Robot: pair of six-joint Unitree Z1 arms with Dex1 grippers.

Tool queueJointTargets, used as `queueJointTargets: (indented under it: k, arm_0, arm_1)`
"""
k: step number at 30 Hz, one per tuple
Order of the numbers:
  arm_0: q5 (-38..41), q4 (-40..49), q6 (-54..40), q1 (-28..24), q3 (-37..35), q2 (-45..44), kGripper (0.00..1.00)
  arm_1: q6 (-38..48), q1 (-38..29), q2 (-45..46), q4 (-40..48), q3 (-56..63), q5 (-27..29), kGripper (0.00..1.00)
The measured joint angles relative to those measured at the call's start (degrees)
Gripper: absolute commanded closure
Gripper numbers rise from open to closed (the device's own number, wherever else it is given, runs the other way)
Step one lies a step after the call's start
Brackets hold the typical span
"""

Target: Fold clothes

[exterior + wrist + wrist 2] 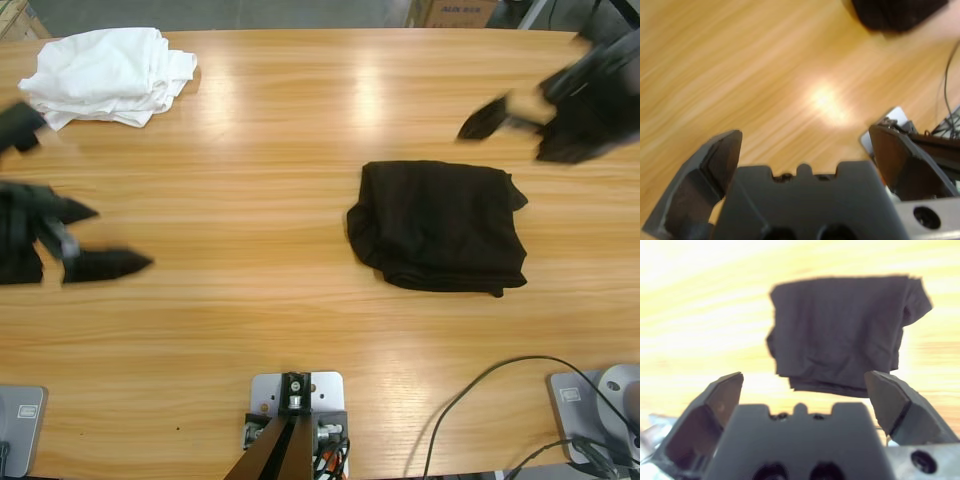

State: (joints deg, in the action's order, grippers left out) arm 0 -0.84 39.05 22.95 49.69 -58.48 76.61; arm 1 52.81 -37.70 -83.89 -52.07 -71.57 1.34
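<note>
A folded black shirt point(438, 226) lay on the table point(250, 150); white clothes point(108, 75) sat far off. Both claws, left point(110, 240) and right point(500, 118), gaped wide, holding nothing.

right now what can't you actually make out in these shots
- Black shirt, high view: folded into a bundle, so collar, placket and logo are hidden inside.
- Same shirt, left wrist view: cut off by the top edge, only a blurred corner shows.
- White garments, high view: heaped; how many pieces cannot be told.
- Left hand and right hand, high view: blurred; the right hand's second jaw cannot be made out there.
</note>
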Motion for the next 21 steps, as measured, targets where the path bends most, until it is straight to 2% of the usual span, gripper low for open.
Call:
queueJointTargets:
  k: [3, 5, 9, 11, 13, 15, 21]
  arm_0:
    - [0.0, 6.4, 0.3, -11.4, -8.0, 3.2, 0.004]
    - [-0.5, 13.2, 0.3, -19.8, -17.8, 7.6, 0.004]
    - [-2.6, 27.0, -1.7, -31.1, -46.5, 21.5, 0.004]
    - [-3.7, 33.8, -2.9, -34.6, -62.0, 30.5, 0.004]
    - [-4.4, 38.8, -3.5, -37.1, -73.7, 38.5, 0.004]
    - [-4.7, 41.2, -3.6, -38.6, -79.9, 44.2, 0.004]
    - [-4.7, 42.7, -3.6, -42.7, -90.4, 53.2, 0.004]
  arm_1:
    - [-1.9, 0.0, 2.8, -2.6, -2.2, 0.0, 0.0]
    - [-2.9, 0.0, 3.1, -3.4, -2.8, 0.0, 0.0]
    - [-3.9, 0.1, 3.2, -4.0, -2.9, 0.0, 0.0]
    - [-4.1, 0.2, 3.2, -4.1, -2.9, 0.0, 0.0]
    - [-4.2, 0.3, 3.2, -4.1, -2.9, 0.0, 0.0]
    - [-4.4, 0.3, 3.2, -4.1, -2.9, 0.0, 0.0]
    - [-4.9, 0.8, 2.9, -4.0, -2.0, 0.0, 0.0]
